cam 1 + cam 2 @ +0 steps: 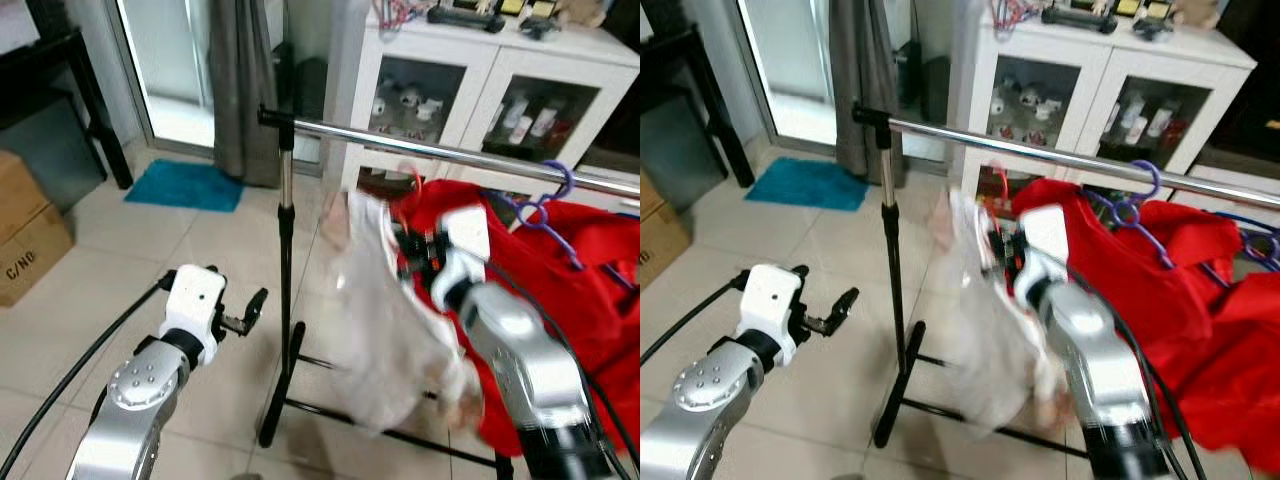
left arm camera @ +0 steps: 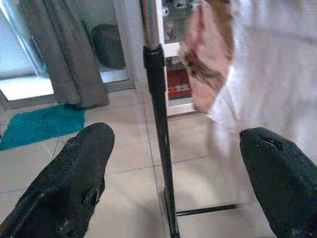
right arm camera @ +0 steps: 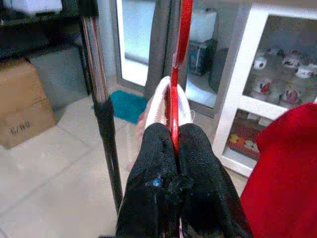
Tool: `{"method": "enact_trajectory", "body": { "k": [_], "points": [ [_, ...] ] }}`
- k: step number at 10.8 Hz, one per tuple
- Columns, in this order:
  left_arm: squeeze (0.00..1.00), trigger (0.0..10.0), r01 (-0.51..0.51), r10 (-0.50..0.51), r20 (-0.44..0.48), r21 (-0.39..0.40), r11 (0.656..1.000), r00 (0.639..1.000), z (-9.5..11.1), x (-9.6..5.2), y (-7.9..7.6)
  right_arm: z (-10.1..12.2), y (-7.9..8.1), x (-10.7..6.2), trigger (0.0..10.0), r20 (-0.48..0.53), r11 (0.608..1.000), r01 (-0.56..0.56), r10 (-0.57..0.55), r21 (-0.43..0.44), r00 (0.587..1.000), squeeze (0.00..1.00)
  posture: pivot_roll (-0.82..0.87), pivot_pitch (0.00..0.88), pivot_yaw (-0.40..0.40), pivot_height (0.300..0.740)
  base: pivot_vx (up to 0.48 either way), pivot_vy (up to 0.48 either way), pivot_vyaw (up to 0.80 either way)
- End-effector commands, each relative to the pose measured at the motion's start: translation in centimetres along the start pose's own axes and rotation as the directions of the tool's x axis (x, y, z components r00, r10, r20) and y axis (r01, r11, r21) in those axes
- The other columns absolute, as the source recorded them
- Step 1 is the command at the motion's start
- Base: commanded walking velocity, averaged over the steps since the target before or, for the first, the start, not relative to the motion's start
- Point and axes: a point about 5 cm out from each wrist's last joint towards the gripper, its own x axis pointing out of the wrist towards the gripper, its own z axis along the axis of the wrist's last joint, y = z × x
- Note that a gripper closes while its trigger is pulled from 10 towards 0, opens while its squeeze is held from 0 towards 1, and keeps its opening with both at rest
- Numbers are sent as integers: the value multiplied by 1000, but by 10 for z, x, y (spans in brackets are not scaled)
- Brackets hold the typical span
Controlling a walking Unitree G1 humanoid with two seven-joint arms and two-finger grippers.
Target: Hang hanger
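My right gripper (image 3: 171, 131) is shut on a red hanger (image 3: 179, 49) whose shaft rises between its fingers. A white garment (image 1: 385, 330) hangs from that hanger, blurred, just below the silver rail (image 1: 430, 150) of the clothes rack. In the eye views the right gripper (image 1: 415, 250) sits under the rail, next to a red garment (image 1: 580, 290) that hangs on a purple hanger (image 1: 545, 205). My left gripper (image 1: 250, 310) is open and low, a short way left of the rack's upright pole (image 1: 286, 260); the pole (image 2: 158, 124) appears between its fingers (image 2: 81, 168).
A white glass-door cabinet (image 1: 480, 90) stands behind the rack. The rack's black base (image 1: 290, 400) spreads over the tiled floor. A cardboard box (image 1: 25, 235) is at the left, with a teal mat (image 1: 185, 185) and a grey curtain (image 1: 240, 90) behind.
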Motion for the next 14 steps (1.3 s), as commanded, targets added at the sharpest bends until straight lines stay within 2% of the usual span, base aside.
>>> {"method": "enact_trajectory", "body": {
  "k": [1, 3, 4, 6, 9, 10, 13, 14],
  "points": [
    [0, 10000, 25, -25, 23, 22, 999, 999, 6, 2, -3, 13, -2, 7, 10000, 34, 1000, 12, -12, 17, 999, 0, 122, 0, -50, 740, 0, 0, 0],
    [0, 10000, 55, -57, 38, 49, 997, 998, 12, 5, -2, 33, 3, 40, 10000, 30, 999, 38, -39, 18, 999, 0, 119, 0, -47, 740, 0, 0, 0],
    [0, 10000, 70, -73, 41, 53, 996, 997, 13, 5, -3, 35, 2, 46, 10000, 4, 998, 59, -59, 12, 998, 0, 120, 0, -48, 740, 0, 0, 0],
    [0, 10000, 136, -139, 33, 91, 987, 990, 17, 2, -5, 37, 2, 75, 10000, -105, 994, 103, -99, 35, 990, 0, 128, 0, -55, 740, 0, 0, 0],
    [0, 10000, 193, -196, 40, 73, 979, 980, 20, -1, -9, 35, 19, 95, 10000, -203, 996, 69, -57, 52, 978, 0, 138, 0, -61, 740, 0, 0, 0],
    [0, 10000, 196, -199, 43, 72, 978, 979, 20, -1, -9, 34, 20, 97, 10000, -214, 996, 71, -57, 55, 975, 0, 141, 0, -63, 740, 0, 0, 0],
    [0, 10000, 209, -212, 30, 76, 975, 977, 21, -1, -9, 40, 25, 106, 10000, -205, 994, 62, -42, 94, 978, 0, 141, 0, -57, 740, 0, 0, 0],
    [0, 10000, 203, -205, 24, 75, 976, 978, 20, 0, -9, 39, 29, 104, 10000, -180, 992, -1, 24, 123, 983, 0, 139, 0, -55, 740, 0, 0, 0]
  ]
}}
